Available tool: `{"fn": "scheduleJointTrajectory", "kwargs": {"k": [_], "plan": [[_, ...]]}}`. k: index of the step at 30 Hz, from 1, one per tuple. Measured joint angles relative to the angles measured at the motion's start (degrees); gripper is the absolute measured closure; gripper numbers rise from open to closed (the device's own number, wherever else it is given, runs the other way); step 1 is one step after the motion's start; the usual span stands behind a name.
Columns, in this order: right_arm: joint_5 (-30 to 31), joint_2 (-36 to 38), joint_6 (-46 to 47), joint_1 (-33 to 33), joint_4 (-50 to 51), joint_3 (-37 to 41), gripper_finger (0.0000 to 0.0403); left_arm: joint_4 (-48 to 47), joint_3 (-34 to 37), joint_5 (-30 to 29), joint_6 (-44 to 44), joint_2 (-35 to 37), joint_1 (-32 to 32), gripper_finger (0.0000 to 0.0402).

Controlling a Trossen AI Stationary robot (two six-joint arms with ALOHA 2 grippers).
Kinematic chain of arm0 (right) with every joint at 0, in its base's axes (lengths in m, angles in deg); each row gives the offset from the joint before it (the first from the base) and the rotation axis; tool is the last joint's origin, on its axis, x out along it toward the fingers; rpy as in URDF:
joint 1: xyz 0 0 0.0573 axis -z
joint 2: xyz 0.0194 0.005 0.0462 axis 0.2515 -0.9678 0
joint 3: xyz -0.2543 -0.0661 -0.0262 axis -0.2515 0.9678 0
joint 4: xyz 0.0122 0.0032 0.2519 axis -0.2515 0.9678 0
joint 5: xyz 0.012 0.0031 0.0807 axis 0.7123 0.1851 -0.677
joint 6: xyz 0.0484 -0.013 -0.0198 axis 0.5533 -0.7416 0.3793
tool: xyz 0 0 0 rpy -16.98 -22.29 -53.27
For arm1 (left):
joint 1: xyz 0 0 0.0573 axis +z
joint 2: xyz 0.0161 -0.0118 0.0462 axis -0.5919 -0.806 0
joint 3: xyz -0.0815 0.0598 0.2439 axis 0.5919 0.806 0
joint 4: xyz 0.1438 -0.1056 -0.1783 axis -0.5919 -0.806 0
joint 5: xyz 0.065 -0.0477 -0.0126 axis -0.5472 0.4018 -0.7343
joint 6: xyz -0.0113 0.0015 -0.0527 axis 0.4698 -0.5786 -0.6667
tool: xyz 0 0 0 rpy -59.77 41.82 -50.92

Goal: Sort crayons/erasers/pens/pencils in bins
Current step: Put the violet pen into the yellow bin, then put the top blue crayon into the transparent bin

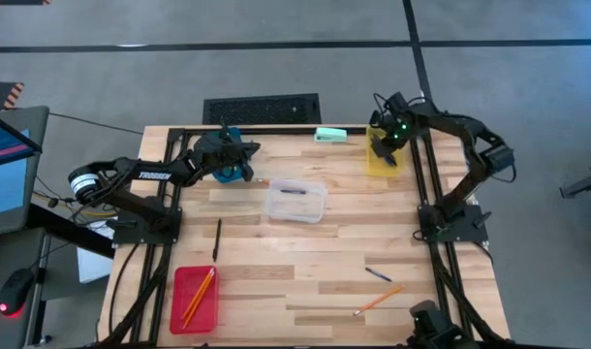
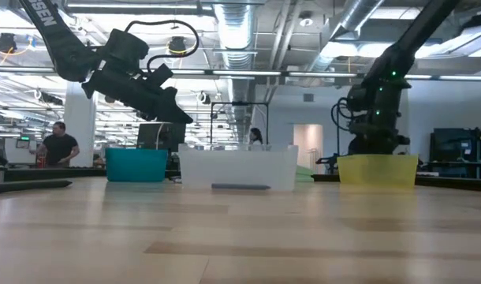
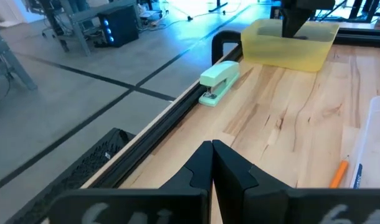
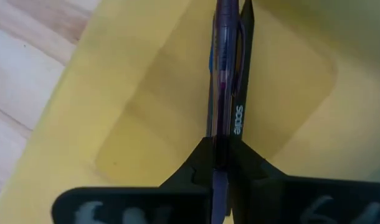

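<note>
Purple-blue pen (image 4: 222, 74) clamped in right tool (image 4: 220, 152), over yellow bin (image 4: 103, 99).

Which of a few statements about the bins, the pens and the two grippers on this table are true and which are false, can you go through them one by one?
1. The right gripper grips a purple-blue pen over the translucent yellow plastic bin. True.
2. The left gripper stands wide open. False: its fingers are shut, holding nothing.
3. The red plastic bin holds orange pencils. True.
4. The mint-green stapler lies inside the clear plastic bin. False: it sits on the bare table by the far edge, apart from that bin.
5. A dark pen lies in the clear bin. True.
6. No pencil remains on the table. False: one orange pencil lies near the front right.
</note>
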Motion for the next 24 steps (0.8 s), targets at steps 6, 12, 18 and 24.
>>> {"fn": "scheduleJointTrajectory", "kwargs": {"k": [6,12,18,24], "plan": [[0.7,0.0,-0.9,-1.4,0.4,-0.1,0.0371,0.0,0.0,-0.2,-1.9,0.0,0.0,0.0401],[2.8,0.0,-0.5,-2.6,1.4,-0.1,0.0348,0.0,0.0,0.0,-2.0,0.0,0.0,0.0401],[4.2,0.0,-4.8,-4.8,4.0,-0.1,0.031,-1.6,-1.3,0.1,-3.8,0.0,0.0,0.0401],[6.5,1.2,-7.1,-7.4,5.9,0.1,0.0329,-12.0,-6.8,1.0,-1.4,0.0,-0.9,0.0401]]}}
